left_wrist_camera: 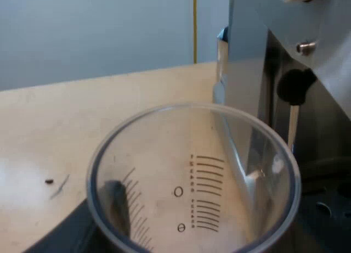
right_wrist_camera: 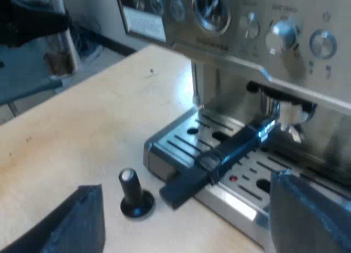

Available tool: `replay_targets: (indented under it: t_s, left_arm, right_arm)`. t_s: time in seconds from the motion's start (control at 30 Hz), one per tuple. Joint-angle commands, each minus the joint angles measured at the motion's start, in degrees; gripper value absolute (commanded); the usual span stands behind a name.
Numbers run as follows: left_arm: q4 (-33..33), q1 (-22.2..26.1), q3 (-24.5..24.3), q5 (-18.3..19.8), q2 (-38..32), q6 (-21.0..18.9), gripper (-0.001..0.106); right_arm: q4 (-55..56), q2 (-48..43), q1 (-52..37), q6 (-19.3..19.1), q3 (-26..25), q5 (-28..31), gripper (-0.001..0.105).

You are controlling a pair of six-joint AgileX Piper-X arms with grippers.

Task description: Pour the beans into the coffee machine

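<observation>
- left claw [left_wrist_camera: 98, 220] pinching the measuring glass [left_wrist_camera: 192, 170] by its wall, one dark finger [left_wrist_camera: 116, 203] showing through the clear side
- glass held close beside the side of the espresso machine [left_wrist_camera: 323, 50]; pale tabletop [left_wrist_camera: 82, 116] visible through the wall, the base of the glass cut off in this view, so the fill can't be read from here
- one stray bean [left_wrist_camera: 49, 181] lying on the tabletop, apart from the glass
- right claw [right_wrist_camera: 192, 225] spread wide, holding nothing, low over the tabletop at the machine's front
- tamper [right_wrist_camera: 133, 195] with black knob standing on the tabletop between the right claw's fingers, just beside the drip tray [right_wrist_camera: 181, 140]
- holder [right_wrist_camera: 230, 154] locked into the machine's front, its dark handle sticking out over the drip tray
- farther off in the right wrist view the glass [right_wrist_camera: 56, 50] sits in the left claw, something brown in its lower part; probably the beans, not sure
- progress, my read: glass picked up and brought to the machine's side, so the grab is done
- beans look not yet poured; raising the glass over the hopper and tipping it is all left to do
- right claw has no visible part in the pour
</observation>
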Motion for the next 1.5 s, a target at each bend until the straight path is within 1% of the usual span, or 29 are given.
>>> replay_targets:
  t_s: [0.03,0.13,0.17,0.27,0.33,0.4,0.53,0.67,0.7,0.83,0.9,0.93,1.0,1.03,1.13,1.2,1.23,1.3,1.4,1.5]
  left_arm:
    - [4.6,-0.3,-3.8,-0.2,-0.5,-0.1,0.024]
    - [6.2,-0.3,-6.2,-0.2,-0.5,-0.1,0.024]
    - [7.0,-0.3,-8.6,-0.2,-0.5,-0.1,0.024]
    - [9.0,-0.3,-11.6,-0.2,-0.5,-0.1,0.024]
    - [10.6,-0.3,-14.0,0.0,-0.5,-0.1,0.024]
    - [12.3,-0.3,-16.9,1.2,-0.5,0.6,0.024]
    - [13.0,-0.3,-20.3,2.9,-0.2,2.9,0.024]
    - [13.2,-0.3,-24.0,2.9,0.7,2.9,0.024]
    - [13.9,-0.3,-25.3,2.9,1.4,2.9,0.024]
    - [16.0,-0.3,-27.9,2.9,3.1,2.9,0.024]
    - [17.2,-0.3,-31.7,2.9,5.9,2.9,0.024]
    - [17.3,-0.3,-32.5,3.0,6.6,2.9,0.024]
    - [17.2,-0.3,-35.8,3.7,9.1,2.9,0.024]
    - [17.3,-0.3,-36.4,3.8,9.6,2.9,0.024]
    - [18.1,-1.9,-39.2,3.7,11.8,2.9,0.024]
    - [18.5,-4.4,-40.9,3.7,13.4,2.9,0.024]
    - [18.7,-5.0,-41.3,3.7,13.9,2.9,0.024]
    - [19.1,-7.9,-43.2,2.2,16.1,2.9,0.024]
    - [19.1,-11.1,-45.3,1.0,19.0,2.9,0.024]
    - [19.1,-14.2,-47.4,0.5,21.8,2.9,0.024]
  right_arm:
    - [-2.2,0.0,0.0,-0.2,-0.4,-0.5,0.064]
    - [-4.8,0.0,0.0,0.0,-0.9,-0.3,0.064]
    - [-5.2,0.0,0.0,1.2,-1.3,0.8,0.064]
    - [-5.1,0.0,0.0,3.8,-2.6,2.7,0.064]
    - [-5.1,0.0,0.0,4.1,-2.9,3.1,0.064]
    - [-4.8,0.0,0.0,4.2,-5.6,4.8,0.064]
    - [-4.6,-0.2,0.0,4.1,-7.9,7.3,0.064]
    - [-4.6,-0.2,0.0,4.1,-9.6,9.2,0.064]
    - [-4.6,-0.2,0.0,4.1,-9.9,10.0,0.064]
    - [-4.6,0.0,0.0,4.1,-10.3,11.4,0.064]
    - [-4.6,0.8,0.0,4.1,-10.8,11.6,0.064]
    - [-4.6,1.1,0.0,4.1,-11.0,11.6,0.064]
    - [-4.6,2.7,0.0,4.1,-11.9,13.0,0.064]
    - [-4.6,3.2,0.0,4.1,-12.2,13.4,0.064]
    - [-4.6,5.3,0.0,4.1,-13.7,14.6,0.064]
    - [-4.6,6.9,0.0,3.5,-14.7,15.2,0.064]
    - [-4.7,7.1,0.0,3.3,-14.8,15.3,0.064]
    - [-4.7,8.4,0.0,3.1,-15.6,15.5,0.064]
    - [-5.8,9.1,0.0,3.1,-15.8,16.0,0.064]
    - [-9.0,9.1,0.0,3.0,-15.8,16.4,0.064]
